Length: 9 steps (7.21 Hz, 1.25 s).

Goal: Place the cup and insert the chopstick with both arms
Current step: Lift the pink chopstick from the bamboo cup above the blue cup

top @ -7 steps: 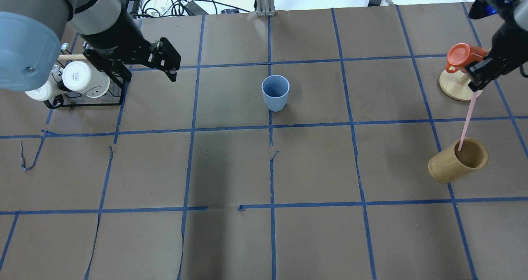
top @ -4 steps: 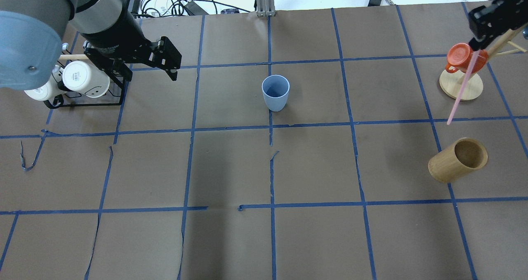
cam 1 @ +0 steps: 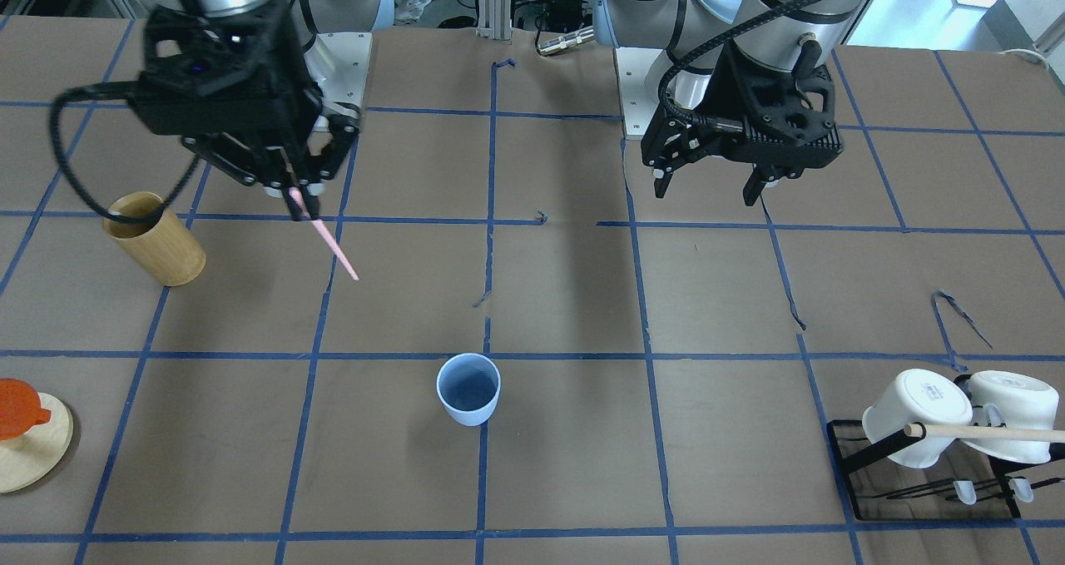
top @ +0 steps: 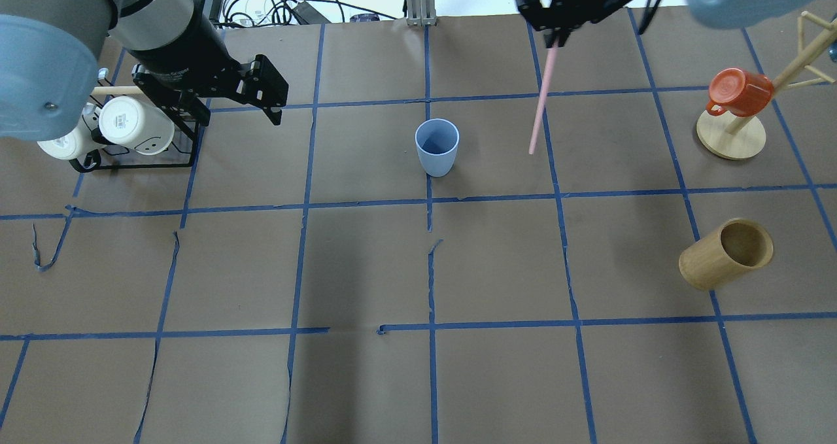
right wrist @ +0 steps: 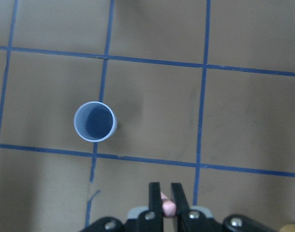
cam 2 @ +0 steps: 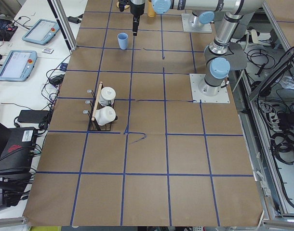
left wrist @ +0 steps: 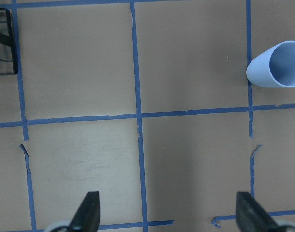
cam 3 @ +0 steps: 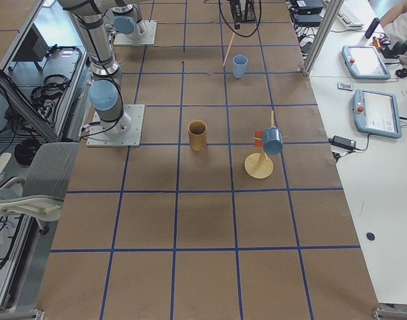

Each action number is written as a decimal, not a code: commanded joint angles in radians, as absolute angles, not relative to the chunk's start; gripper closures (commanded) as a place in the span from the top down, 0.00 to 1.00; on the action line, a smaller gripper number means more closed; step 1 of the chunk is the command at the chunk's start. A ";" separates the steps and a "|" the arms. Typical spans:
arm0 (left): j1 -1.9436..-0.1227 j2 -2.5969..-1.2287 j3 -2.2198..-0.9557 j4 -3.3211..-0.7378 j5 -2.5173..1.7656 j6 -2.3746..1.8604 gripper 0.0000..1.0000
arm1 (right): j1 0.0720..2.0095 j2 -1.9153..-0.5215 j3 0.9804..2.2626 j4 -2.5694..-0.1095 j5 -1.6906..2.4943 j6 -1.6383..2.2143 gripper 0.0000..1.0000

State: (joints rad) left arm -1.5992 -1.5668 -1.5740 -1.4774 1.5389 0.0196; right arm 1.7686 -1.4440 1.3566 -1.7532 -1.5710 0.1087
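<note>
The light blue cup stands upright and empty near the table's middle, also seen in the front view and the right wrist view. My right gripper is shut on the top end of a pale pink chopstick, which hangs down in the air to the right of the cup, apart from it. In the front view the chopstick slants below the right gripper. My left gripper is open and empty, left of the cup, which shows in its wrist view.
A tan wooden cylinder stands at the right. A wooden mug tree with an orange mug is at the far right. A black rack with white mugs sits at the far left, behind the left arm.
The right gripper lifted the pink chopstick out of the wooden cylinder and carried it left, to a spot just right of the cup. The left arm has barely moved.
</note>
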 commanded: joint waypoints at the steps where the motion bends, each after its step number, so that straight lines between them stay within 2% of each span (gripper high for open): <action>1: -1.592 -1.565 -1.569 -1.476 1.534 0.018 1.00 | 1.862 -1.369 1.356 -1.921 -1.589 0.238 0.00; 6: -1.597 -1.557 -1.571 -1.476 1.531 0.018 1.00 | 1.871 -1.256 1.358 -2.114 -1.589 0.236 0.00; 9: -1.601 -1.557 -1.577 -1.474 1.534 0.020 1.00 | 1.878 -1.235 1.388 -2.111 -1.588 0.238 0.00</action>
State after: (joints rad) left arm -1.6005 -1.5586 -1.5749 -1.4747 1.5330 0.0194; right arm 1.8759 -1.2427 1.3736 -2.1120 -1.5889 0.2374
